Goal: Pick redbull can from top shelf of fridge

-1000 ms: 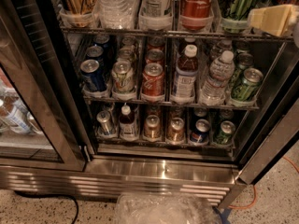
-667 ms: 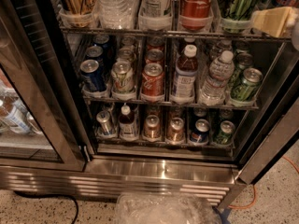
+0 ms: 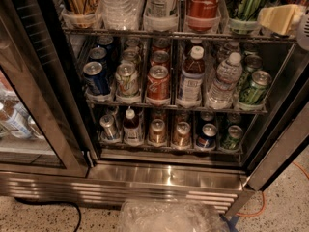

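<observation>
The fridge point(image 3: 164, 177) stands open in front of me, with a black frame and a ribbed steel base. Its top shelf point(image 3: 169, 33) runs along the upper edge of the view as a wire rack with clear lane trays. The trays hold a tan can, a water bottle, a white bottle, a red Coca-Cola bottle point(image 3: 203, 1) and a green-and-black tall can point(image 3: 246, 1). A redbull can shows at the top right corner; the tops of this row are cut off. My gripper point(image 3: 279, 18) reaches in at the upper right, its yellowish pad in front of the shelf's right end, beside the green-and-black can.
The middle rack holds a dark-blue soda can point(image 3: 96, 76), other cans and bottles point(image 3: 222, 83). The lower rack holds short cans point(image 3: 157, 132). The glass door point(image 3: 29, 110) stands at the left. An orange cable point(image 3: 256, 210) and clear plastic point(image 3: 169, 216) lie on the floor.
</observation>
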You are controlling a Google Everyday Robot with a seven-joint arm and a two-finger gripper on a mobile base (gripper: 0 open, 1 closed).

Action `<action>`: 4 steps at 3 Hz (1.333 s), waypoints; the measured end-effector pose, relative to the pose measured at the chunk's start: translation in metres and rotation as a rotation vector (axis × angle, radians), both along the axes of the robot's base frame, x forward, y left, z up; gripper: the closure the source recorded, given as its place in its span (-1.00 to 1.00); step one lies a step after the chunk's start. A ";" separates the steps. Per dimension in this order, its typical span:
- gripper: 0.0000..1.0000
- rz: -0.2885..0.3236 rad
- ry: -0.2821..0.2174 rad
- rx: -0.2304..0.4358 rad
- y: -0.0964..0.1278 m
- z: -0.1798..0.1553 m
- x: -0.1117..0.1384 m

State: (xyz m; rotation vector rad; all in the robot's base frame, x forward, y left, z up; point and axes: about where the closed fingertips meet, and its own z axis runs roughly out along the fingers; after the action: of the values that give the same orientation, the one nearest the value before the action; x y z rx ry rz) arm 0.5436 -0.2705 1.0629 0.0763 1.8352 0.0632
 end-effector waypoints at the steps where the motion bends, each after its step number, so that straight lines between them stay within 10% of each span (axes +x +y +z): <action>1: -0.30 0.000 -0.002 -0.003 -0.001 0.000 0.009; 4: -0.24 -0.044 -0.002 -0.018 -0.022 0.001 0.032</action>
State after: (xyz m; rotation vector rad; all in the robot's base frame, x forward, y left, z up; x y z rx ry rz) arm 0.5761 -0.2927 1.0641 0.1042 1.8310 0.0162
